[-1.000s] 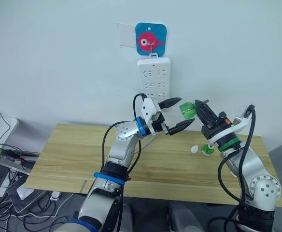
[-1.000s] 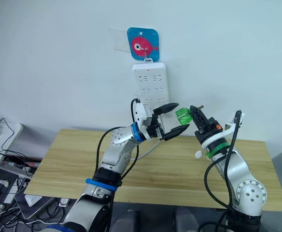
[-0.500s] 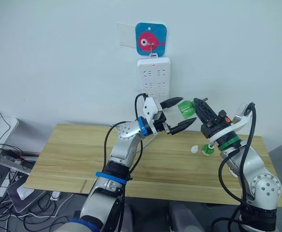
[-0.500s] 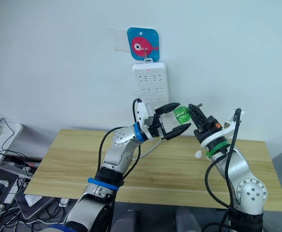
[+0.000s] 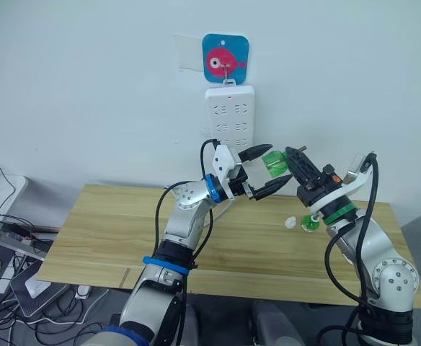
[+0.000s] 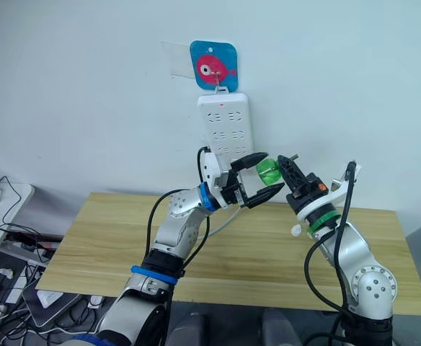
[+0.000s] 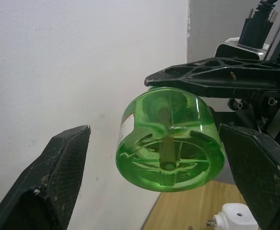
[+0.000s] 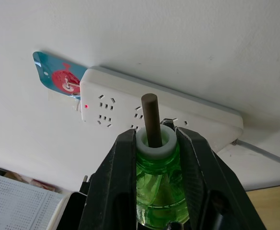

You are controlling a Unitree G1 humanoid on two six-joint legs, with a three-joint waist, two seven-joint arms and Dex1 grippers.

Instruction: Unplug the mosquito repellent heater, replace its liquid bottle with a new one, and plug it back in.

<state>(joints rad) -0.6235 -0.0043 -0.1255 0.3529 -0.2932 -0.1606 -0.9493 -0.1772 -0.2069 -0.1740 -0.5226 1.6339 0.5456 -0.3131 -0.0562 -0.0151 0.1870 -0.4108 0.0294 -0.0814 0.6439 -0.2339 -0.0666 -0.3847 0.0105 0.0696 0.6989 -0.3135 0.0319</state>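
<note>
Above the wooden table [image 5: 109, 238], the right gripper [image 5: 288, 163] clamps a translucent green liquid bottle [image 5: 275, 163] between the left gripper's [image 5: 264, 171] wide-open fingers.

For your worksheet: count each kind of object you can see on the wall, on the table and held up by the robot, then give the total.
Green bottles: 2, held bottle and table bottle
Power strip: 1
Mosquito repellent heater: 1
Fish hanger: 1
Total: 5
</note>
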